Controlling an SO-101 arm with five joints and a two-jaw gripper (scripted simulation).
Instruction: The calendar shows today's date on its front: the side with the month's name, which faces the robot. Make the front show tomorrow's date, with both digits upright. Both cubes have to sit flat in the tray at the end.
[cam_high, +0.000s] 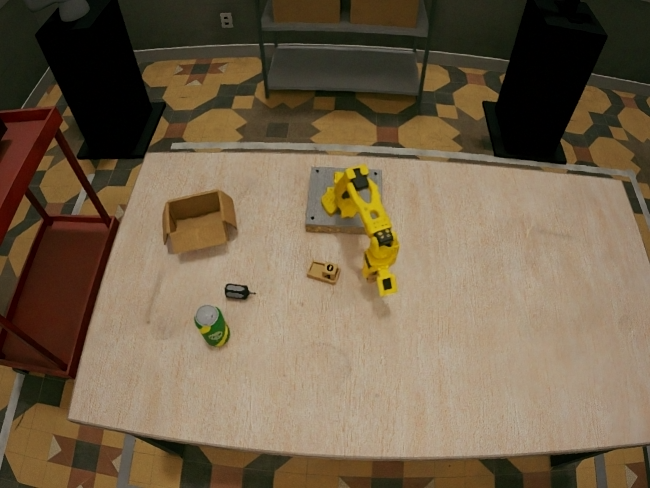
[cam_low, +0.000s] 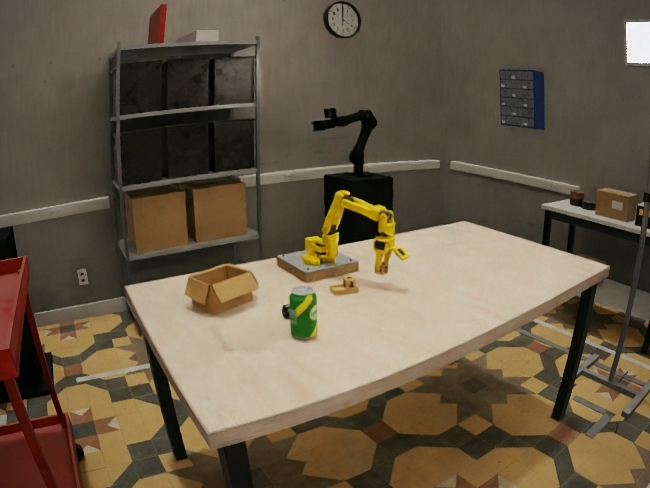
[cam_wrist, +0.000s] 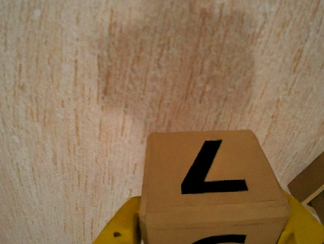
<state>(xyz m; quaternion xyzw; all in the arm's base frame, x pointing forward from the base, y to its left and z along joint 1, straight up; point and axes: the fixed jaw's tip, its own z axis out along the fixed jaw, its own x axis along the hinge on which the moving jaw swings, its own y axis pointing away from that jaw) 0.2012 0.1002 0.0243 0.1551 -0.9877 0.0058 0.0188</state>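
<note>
One bench carries it all; the tray holds one cube, the other cube sits pinched aloft in the part-closed claw. Setting it back, digits upright, remains.
</note>
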